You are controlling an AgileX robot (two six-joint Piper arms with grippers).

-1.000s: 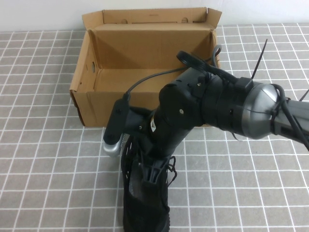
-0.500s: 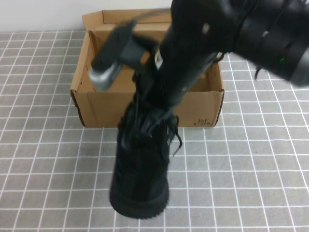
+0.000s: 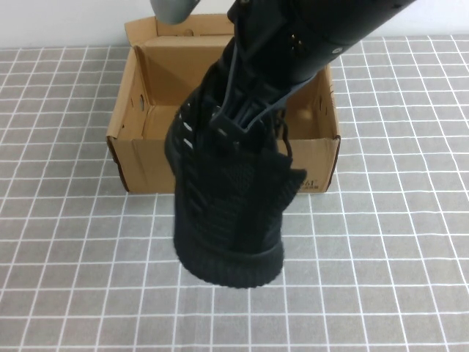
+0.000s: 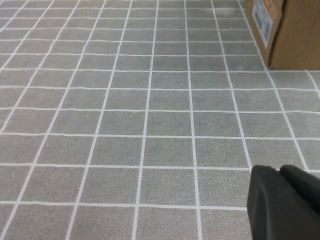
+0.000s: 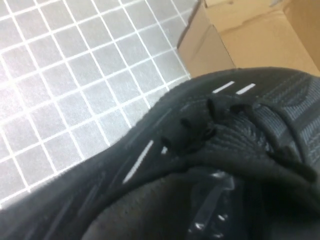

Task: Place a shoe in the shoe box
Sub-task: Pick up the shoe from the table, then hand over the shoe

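From the raised camera, small dark print sits at the near right corner of the brown corrugated cardboard shoe box (image 3: 146, 158), too small to read for sure; its flap lid stands open at the back on the grey tiled table (image 3: 66, 279). Hanging in the air in front of the box, toe down, is the black knit sneaker (image 3: 227, 213), with black laces, black sole and small white marks along its side. The right gripper (image 3: 234, 121) is clamped tight on the shoe's upper part near the laces, its arm coming down from above.

At the left wrist, the left gripper (image 4: 285, 202) hovers low over the tiles with its dark fingers pressed together, holding nothing; a printed label with orange shows on the box's side, unreadable.

At the right wrist, laces and white dashes fill the picture, the box beyond
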